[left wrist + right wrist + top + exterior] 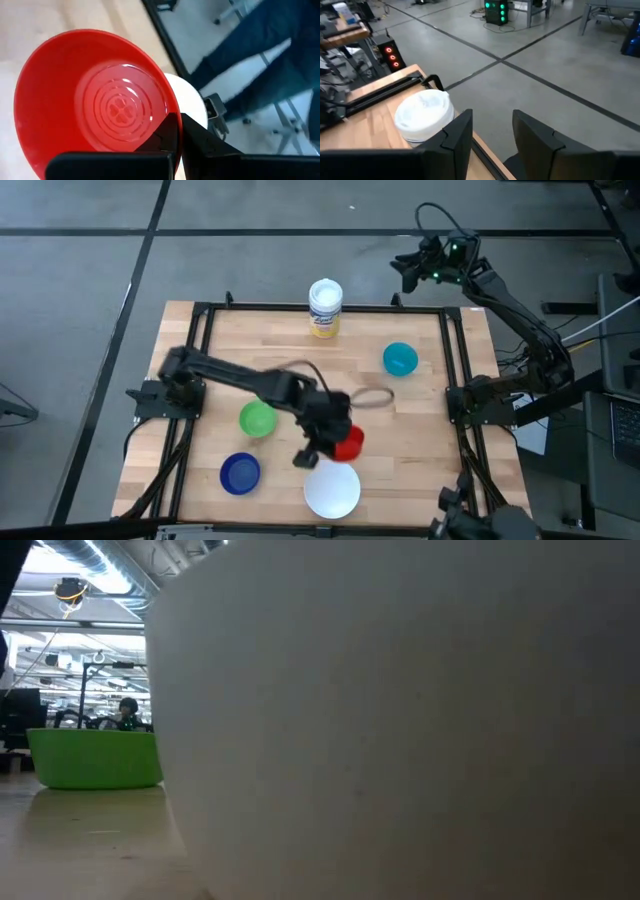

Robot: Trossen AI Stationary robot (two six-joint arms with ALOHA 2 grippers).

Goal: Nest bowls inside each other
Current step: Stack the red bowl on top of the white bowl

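My left gripper (338, 438) is shut on a small red bowl (350, 444) at the table's middle, just beyond the far rim of the larger white bowl (332, 491), which rests on its base near the front edge. The green bowl (257, 419), the dark blue bowl (240, 473) and the teal bowl (400, 359) each stand alone on the wood. In the low view the white bowl (400, 720) fills most of the picture, with the green bowl (95, 756) beside it. My right gripper (492, 130) is open, raised past the table's far right corner, with nothing between its fingers. My left gripper holds the red bowl by its rim (175, 117), one finger (165, 135) inside the bowl and the other (202, 137) outside its wall. The fingers slant down from the table's left side. The bowl is tilted, its opening turned back toward the wrist.
A white canister with a yellow label (325, 308) stands upright at the far edge's middle; its lid (422, 116) shows just ahead of my right gripper. A black frame (452, 350) runs around the tabletop. A person's legs (260, 55) stand beyond the near edge.
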